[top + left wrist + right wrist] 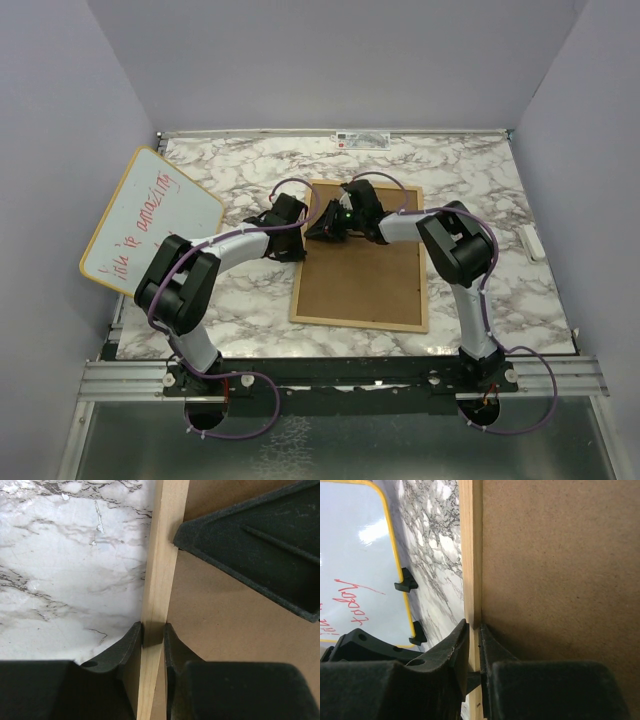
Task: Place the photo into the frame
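Brown fibreboard backing sheet (365,270) faces upward inside the large rectangular frame (360,323) of thin light wood, which lies flat and face down on the white marble-patterned table (480,190), so that its open back can be reached from above. Both arms converge on the frame's left rail around the middle of its length, on the side towards the round-cornered, yellow-edged whiteboard (150,215) with red handwriting at the table's left edge. On this rail the left hand (151,639) is closed narrowly, one black finger on the marble side and one on the board side; this grip probably steadies the frame against sliding. Just beyond it, the right hand (474,642) is also narrow and astride the same rail, though whether it presses the wood or merely straddles it cannot be told. No view shows the large paper photo. If already loaded, it would lie hidden beneath the backing sheet, against the pane, but this cannot be confirmed. On that reading, the remaining work likely concerns seating or securing the back.
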`<state>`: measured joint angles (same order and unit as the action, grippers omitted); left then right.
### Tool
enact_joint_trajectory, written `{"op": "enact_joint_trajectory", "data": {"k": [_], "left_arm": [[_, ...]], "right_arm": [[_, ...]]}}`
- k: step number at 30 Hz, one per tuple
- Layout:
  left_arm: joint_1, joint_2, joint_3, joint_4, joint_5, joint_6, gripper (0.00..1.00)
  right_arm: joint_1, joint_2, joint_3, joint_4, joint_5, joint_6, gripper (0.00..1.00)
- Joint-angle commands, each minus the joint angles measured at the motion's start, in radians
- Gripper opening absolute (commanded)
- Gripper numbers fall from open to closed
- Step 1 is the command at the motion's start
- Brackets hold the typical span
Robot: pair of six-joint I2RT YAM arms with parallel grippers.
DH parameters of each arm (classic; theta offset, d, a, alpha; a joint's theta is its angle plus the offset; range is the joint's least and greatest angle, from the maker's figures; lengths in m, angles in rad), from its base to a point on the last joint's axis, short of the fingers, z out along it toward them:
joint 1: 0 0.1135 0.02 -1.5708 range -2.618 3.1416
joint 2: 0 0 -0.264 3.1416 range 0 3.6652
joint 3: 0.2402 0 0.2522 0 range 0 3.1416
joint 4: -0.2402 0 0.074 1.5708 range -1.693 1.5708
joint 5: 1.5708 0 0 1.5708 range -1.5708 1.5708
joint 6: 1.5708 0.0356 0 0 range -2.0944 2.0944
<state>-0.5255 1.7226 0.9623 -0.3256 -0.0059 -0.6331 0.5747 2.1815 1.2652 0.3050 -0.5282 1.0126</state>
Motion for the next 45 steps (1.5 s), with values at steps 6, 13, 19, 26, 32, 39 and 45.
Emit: {"op": "enact_joint_trajectory", "data": {"k": [6, 13, 19, 26, 32, 39, 45], "left_arm": [[0.007, 0.150, -0.090, -0.161, -0.114, 0.016, 0.11], [0.007, 0.150, -0.093, -0.162, -0.115, 0.018, 0.11], [0.007, 0.155, -0.089, -0.162, -0.115, 0.020, 0.11], [0.007, 0.158, -0.089, -0.162, -0.117, 0.019, 0.11], [0.007, 0.161, -0.088, -0.164, -0.117, 0.018, 0.10], [0.007, 0.165, -0.084, -0.164, -0.118, 0.018, 0.10], [0.007, 0.167, -0.083, -0.167, -0.118, 0.019, 0.10]], "right_arm": [[0.001, 0.019, -0.025, 0.018, -0.019, -0.006, 0.19], [0.001, -0.049, -0.023, 0.038, 0.022, -0.031, 0.12], [0.001, -0.050, -0.041, 0.053, 0.017, -0.023, 0.05], [0.002, -0.019, -0.031, 0.074, -0.021, -0.011, 0.03], [0.002, 0.014, -0.022, 0.057, -0.033, -0.008, 0.05], [0.002, 0.049, -0.009, 0.004, -0.021, -0.018, 0.08], [0.002, 0.066, -0.005, -0.039, 0.018, -0.033, 0.11]]}}
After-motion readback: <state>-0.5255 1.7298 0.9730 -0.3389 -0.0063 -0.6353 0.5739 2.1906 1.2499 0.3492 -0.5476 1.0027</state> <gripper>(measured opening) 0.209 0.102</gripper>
